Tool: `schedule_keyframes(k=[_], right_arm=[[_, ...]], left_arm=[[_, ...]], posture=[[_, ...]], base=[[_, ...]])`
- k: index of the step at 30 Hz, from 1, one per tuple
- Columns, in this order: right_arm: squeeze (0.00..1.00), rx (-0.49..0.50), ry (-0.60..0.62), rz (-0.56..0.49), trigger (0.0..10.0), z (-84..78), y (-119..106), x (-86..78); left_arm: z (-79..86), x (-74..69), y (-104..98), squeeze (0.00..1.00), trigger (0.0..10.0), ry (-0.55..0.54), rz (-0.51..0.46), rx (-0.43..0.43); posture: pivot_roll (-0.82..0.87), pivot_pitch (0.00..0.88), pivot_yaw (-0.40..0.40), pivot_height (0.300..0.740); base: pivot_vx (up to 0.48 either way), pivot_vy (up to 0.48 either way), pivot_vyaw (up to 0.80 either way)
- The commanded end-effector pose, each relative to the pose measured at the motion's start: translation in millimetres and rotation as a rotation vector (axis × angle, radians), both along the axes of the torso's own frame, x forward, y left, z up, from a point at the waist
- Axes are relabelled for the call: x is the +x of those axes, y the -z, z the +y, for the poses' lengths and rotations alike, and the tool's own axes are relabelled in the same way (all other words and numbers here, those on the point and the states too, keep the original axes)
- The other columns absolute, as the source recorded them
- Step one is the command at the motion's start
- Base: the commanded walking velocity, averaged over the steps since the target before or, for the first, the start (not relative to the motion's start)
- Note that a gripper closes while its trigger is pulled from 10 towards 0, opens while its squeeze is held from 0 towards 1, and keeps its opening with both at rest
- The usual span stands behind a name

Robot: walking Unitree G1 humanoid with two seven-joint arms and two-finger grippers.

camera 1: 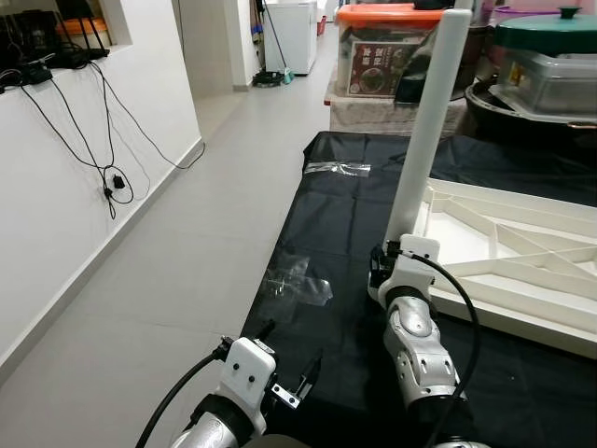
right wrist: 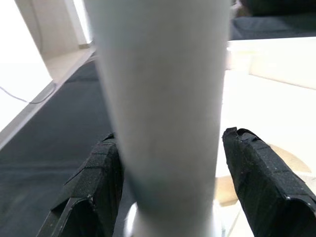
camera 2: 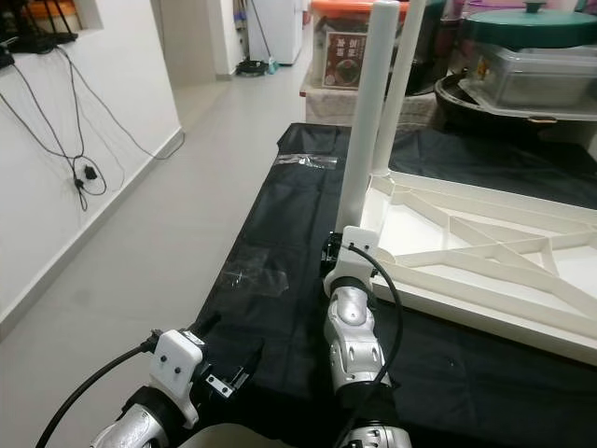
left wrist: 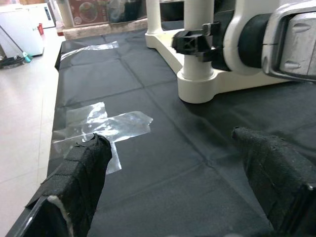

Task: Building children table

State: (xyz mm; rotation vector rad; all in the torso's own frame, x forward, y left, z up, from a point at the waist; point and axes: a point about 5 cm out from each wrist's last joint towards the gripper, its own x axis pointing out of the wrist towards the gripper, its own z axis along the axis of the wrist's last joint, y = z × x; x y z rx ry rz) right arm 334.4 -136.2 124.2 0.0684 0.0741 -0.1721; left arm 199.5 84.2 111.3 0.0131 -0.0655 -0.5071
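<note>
Table leg, white, upright at the corner of the upturned white tabletop on the black sheet. Right hand reaches forward, fingers clasped on either side of the leg's base. Left hand low over the sheet's near edge, fingers spread, holding nothing.

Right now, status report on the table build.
Right gripper around upright white leg at tabletop corner. Left gripper open over black mat. Nothing blocking.
</note>
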Motion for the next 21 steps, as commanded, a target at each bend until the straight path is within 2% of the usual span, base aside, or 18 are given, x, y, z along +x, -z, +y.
schedule_keyframes(k=[1,11,12,13,14,15,16,21], right_arm=[[0.0,0.024,-0.04,0.039,10.0,10.3,5.9,0.8],[0.0,0.015,-0.032,0.048,10.0,18.6,3.4,5.1],[0.0,0.01,-0.029,0.052,6.5,18.3,3.5,5.7],[0.0,0.01,-0.029,0.052,6.5,18.3,3.5,5.7],[0.0,0.01,-0.017,0.045,0.7,16.7,3.3,6.2],[0.0,0.01,-0.009,0.039,0.7,15.7,3.1,6.5],[0.0,0.007,-0.009,0.037,0.0,15.6,3.1,7.2],[0.0,0.011,-0.015,0.038,0.0,14.9,3.3,7.4]], left_arm=[[4.2,1.6,5.0,0.0,10.0,-0.005,0.026,0.01],[4.7,2.0,4.2,0.0,10.0,-0.017,0.021,0.015],[4.5,1.9,3.7,0.0,10.0,-0.019,0.019,0.014],[4.5,1.9,3.7,0.0,10.0,-0.019,0.019,0.014],[4.0,1.7,3.6,0.0,10.0,-0.019,0.019,0.013],[3.6,1.7,3.6,0.0,10.0,-0.019,0.019,0.011],[3.5,1.7,3.7,0.0,10.0,-0.019,0.021,0.01],[3.7,2.0,3.6,0.0,10.0,-0.019,0.022,0.007]], posture=[[-0.06,0.0,0.04,0.74],[-0.04,0.0,0.019,0.74],[-0.04,0.0,0.019,0.74],[-0.04,0.0,0.019,0.74],[-0.04,0.0,0.016,0.74],[-0.04,0.0,0.016,0.74],[-0.04,0.0,0.016,0.74],[-0.04,0.0,0.014,0.74]], base=[[0.0,0.0,0.0],[0.0,0.0,0.0],[0.0,0.0,0.0],[0.0,0.0,0.0],[0.0,0.0,0.0],[0.0,0.0,0.0],[0.0,0.0,0.0],[0.0,0.0,0.0]])
